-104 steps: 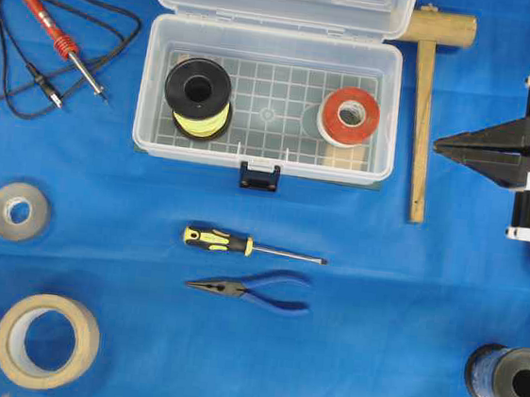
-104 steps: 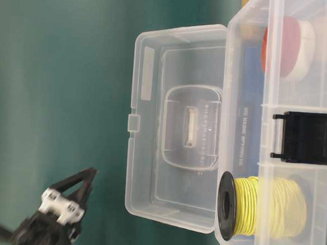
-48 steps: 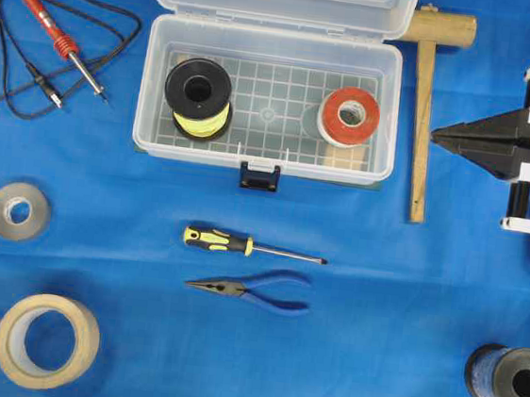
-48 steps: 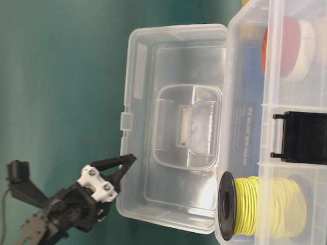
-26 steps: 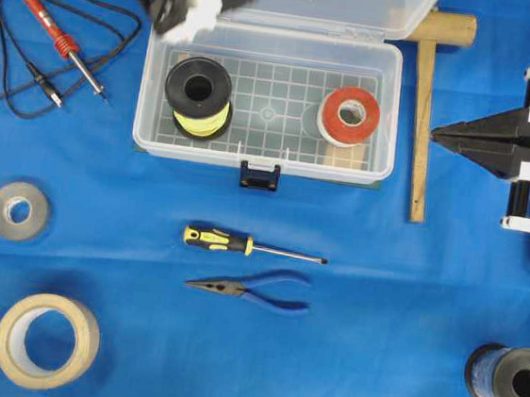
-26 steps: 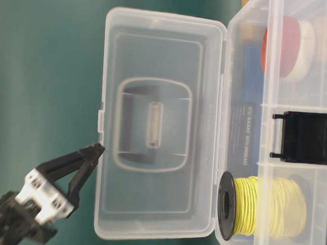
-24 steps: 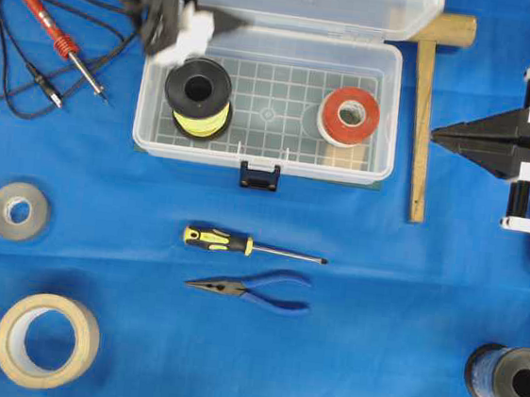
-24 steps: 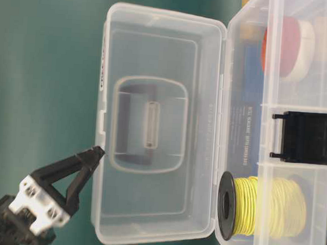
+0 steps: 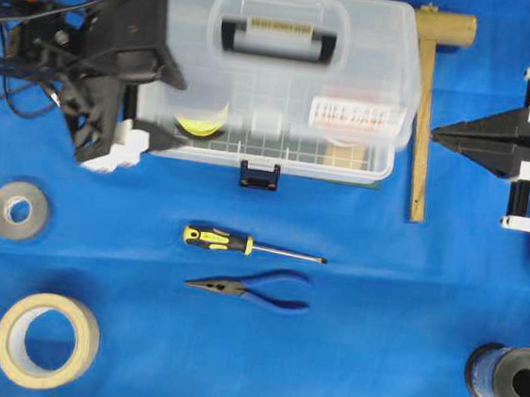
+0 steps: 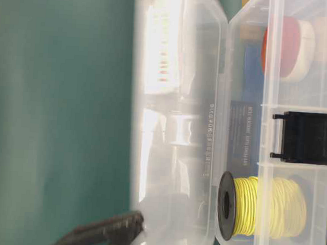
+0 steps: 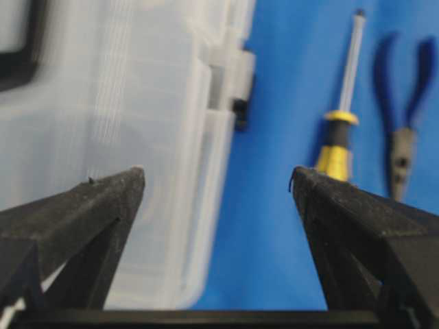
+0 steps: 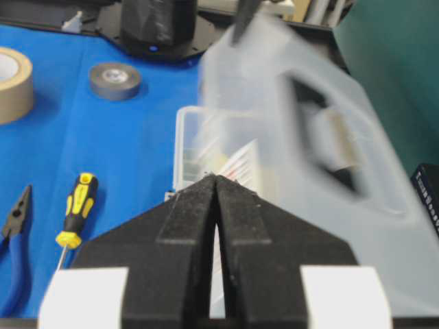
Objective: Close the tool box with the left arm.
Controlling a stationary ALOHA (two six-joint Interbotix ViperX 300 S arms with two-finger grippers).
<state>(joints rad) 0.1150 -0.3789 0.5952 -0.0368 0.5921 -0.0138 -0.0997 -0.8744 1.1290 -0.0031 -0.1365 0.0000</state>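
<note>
The tool box lid is hanging partly lowered, motion-blurred, at the counter's far edge. The left gripper is gaping wide, empty, beside its left end.

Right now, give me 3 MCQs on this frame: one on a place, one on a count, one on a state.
1. Where does the screwdriver lie?
A. inside the tool box
B. on the cloth in front of the tool box, just behind the pliers
C. under the wooden mallet

2. How many tape rolls lie on the cloth at the overhead view's left?
A. one
B. two
C. four

3. How is the right pincer?
A. shut, empty
B. wide open
C. clamped on the lid

Answers: 1 B, the overhead view shows it between latch and pliers. 2 B, a grey roll and a beige roll. 3 A, its wrist view shows the fingers pressed together with nothing between.
</note>
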